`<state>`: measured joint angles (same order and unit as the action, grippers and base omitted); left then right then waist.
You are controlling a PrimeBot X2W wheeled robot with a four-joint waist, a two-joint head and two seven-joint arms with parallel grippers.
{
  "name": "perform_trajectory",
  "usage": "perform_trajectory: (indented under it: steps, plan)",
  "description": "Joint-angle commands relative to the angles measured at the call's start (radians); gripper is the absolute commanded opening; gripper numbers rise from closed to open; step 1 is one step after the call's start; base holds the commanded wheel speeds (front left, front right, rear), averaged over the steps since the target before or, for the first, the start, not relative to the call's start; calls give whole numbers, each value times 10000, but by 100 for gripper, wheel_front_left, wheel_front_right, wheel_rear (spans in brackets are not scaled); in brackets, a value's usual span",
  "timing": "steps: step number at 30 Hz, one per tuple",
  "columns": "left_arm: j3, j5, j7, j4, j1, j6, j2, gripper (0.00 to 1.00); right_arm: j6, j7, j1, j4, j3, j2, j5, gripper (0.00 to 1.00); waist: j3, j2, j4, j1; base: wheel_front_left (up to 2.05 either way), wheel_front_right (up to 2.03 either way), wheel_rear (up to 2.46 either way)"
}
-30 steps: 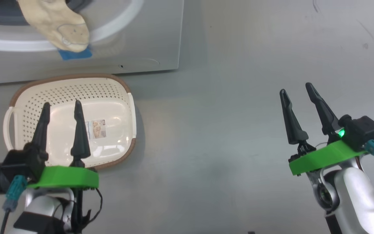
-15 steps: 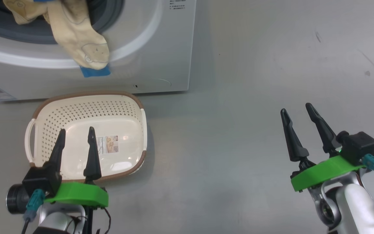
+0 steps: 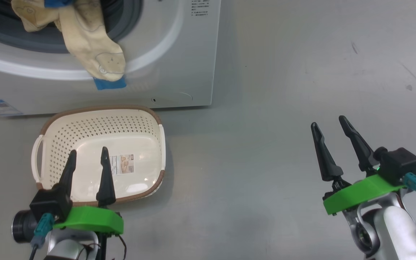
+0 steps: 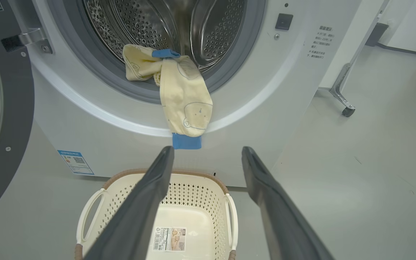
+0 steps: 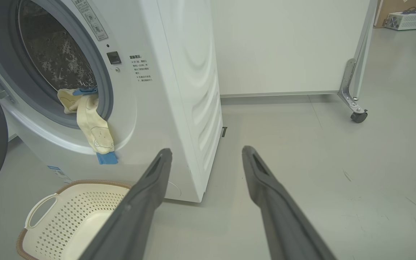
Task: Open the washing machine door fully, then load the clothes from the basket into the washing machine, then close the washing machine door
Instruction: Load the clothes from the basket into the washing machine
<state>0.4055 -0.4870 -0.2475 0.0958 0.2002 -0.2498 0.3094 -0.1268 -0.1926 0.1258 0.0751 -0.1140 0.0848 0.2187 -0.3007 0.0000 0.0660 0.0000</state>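
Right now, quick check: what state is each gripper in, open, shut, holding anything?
Left gripper: jaws open, holding nothing.
Right gripper: jaws open, holding nothing.

Cream-yellow clothes with blue trim; cream perforated, brown-rimmed basket.

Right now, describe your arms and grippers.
Left gripper and right gripper each have two long, tapering dark fingers on a bright green mount, beside a black camera block with a teal cable plug. Forearms are silver-white. A green light glows on the right.
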Motion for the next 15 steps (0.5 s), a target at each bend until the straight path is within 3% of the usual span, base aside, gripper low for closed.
perform_trajectory:
  steps: [1,15]
  plan:
    - [-375,-31,-128,-239,189,-1257,151,100,-39,32,-50,-353,-163,48,-69,100,-3,0,4,0,0,0,0]
    - [-579,-134,17,-38,932,-1148,246,100,-39,-1,128,-411,-225,-3,-33,100,-440,0,29,0,0,0,0]
